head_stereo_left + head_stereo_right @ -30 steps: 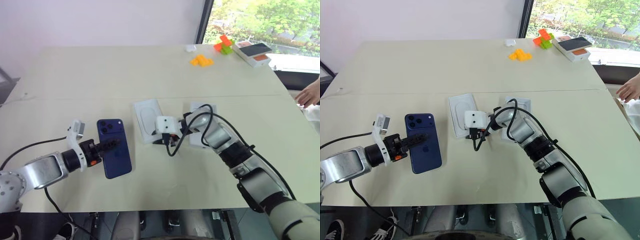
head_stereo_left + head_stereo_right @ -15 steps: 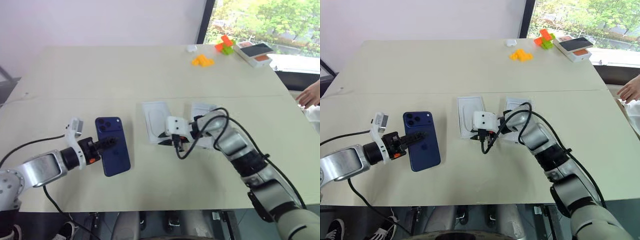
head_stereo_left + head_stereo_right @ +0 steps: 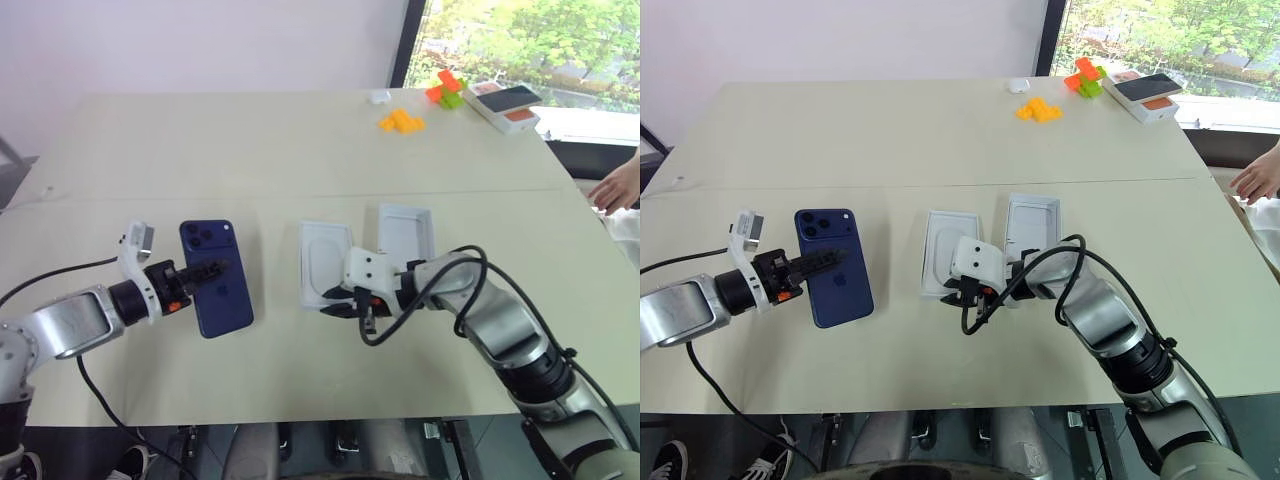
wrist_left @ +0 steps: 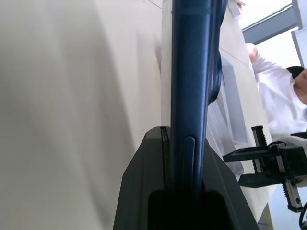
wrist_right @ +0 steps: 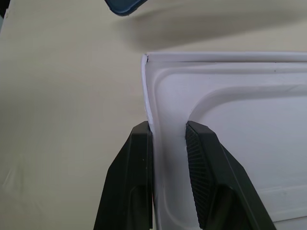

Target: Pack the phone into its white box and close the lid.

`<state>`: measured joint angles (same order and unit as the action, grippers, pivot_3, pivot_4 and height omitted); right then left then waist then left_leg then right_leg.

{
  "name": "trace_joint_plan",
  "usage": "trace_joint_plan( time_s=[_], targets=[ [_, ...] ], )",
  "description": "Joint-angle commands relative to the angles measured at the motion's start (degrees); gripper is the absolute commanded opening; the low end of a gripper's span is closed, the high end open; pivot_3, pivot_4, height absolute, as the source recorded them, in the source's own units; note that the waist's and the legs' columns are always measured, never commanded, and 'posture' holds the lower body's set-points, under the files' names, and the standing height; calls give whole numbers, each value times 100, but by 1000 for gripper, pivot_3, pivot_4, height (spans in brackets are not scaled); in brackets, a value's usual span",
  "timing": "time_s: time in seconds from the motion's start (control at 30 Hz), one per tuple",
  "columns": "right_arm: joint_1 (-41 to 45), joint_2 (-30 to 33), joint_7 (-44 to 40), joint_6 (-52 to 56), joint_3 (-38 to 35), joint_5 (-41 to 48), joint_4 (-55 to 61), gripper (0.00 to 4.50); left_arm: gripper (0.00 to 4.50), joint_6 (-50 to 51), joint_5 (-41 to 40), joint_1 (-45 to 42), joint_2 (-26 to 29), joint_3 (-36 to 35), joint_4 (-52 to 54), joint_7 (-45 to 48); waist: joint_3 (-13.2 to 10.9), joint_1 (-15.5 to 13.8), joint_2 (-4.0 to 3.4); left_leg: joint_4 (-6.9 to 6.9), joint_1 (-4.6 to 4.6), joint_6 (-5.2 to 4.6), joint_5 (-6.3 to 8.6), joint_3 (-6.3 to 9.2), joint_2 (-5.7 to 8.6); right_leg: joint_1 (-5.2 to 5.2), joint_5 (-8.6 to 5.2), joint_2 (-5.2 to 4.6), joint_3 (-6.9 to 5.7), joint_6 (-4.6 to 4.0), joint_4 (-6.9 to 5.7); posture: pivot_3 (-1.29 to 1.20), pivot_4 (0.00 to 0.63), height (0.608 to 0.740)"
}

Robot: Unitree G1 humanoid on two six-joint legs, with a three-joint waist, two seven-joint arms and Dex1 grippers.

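Observation:
The phone (image 3: 226, 308), navy blue with its camera cluster facing up, hangs a little above the table at the left. My left gripper (image 3: 212, 270) is shut on its long edge (image 4: 192, 72). At the table's middle lies what looks like the white box (image 3: 325, 250), open side up, with a rounded recess in its floor. My right gripper (image 3: 335, 300) is shut on its near rim (image 5: 146, 86), one finger outside and one inside. Beside it on the right lies a second shallow white tray, apparently the lid (image 3: 407, 228), plain inside up.
Far right on the table are orange blocks (image 3: 402, 122), orange and green blocks (image 3: 447, 88), a small white thing (image 3: 380, 96) and a box with an orange and dark print (image 3: 505, 102). A person's hand (image 3: 615, 185) rests at the right edge.
My right gripper has drawn back toward me and to the right, dragging the white box with it and uncovering the lid. The phone in my left gripper has shifted slightly left.

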<state>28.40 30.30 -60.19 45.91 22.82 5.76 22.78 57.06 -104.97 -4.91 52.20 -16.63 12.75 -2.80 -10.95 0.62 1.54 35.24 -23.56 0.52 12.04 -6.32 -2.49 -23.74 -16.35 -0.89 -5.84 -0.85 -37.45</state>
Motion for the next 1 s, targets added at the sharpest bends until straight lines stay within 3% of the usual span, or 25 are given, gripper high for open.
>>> trace_joint_plan(
  time_s=[0.03,0.13,0.17,0.3,0.6,0.73,1.0],
  targets=[
    [24,-82,85,68,212,146,78,556,0,30,-50,-130,68,-131,51,113,0,11,0,1,0,0,0,0,0,0,0,0,0,0,0,0,150,737],
    [44,-29,29,89,287,241,104,556,0,35,-64,-137,47,-130,72,72,0,6,0,1,0,0,0,0,0,0,0,0,0,0,0,0,150,737],
    [58,-60,63,70,271,260,59,1553,0,33,-80,-135,37,-127,88,59,0,5,1,1,0,0,0,0,0,0,0,0,0,0,0,0,150,737],
    [157,-101,117,16,205,403,22,3315,0,12,-91,-119,12,-131,117,27,-2,-1,2,0,-4,0,-1,0,0,-4,0,1,0,0,0,0,150,737],
    [622,-169,-115,-406,-1030,1396,-531,3315,0,-174,-502,-587,-367,153,-141,-428,-3,-43,4,4,-5,-1,-2,0,1,-2,1,1,0,1,-3,0,150,737],
    [511,28,-353,-1449,-1357,1359,-1037,3315,0,-100,-512,-1153,-622,609,-92,-694,-4,-130,8,6,-5,-3,-1,0,4,3,1,1,0,2,0,0,150,737],
    [135,748,-975,-2735,-2029,1446,-1982,3315,0,-64,-802,-2129,-1762,1290,-891,-1429,-8,-118,11,16,-1,-7,-1,-1,8,14,2,1,1,13,-1,0,150,737]
  ],
)
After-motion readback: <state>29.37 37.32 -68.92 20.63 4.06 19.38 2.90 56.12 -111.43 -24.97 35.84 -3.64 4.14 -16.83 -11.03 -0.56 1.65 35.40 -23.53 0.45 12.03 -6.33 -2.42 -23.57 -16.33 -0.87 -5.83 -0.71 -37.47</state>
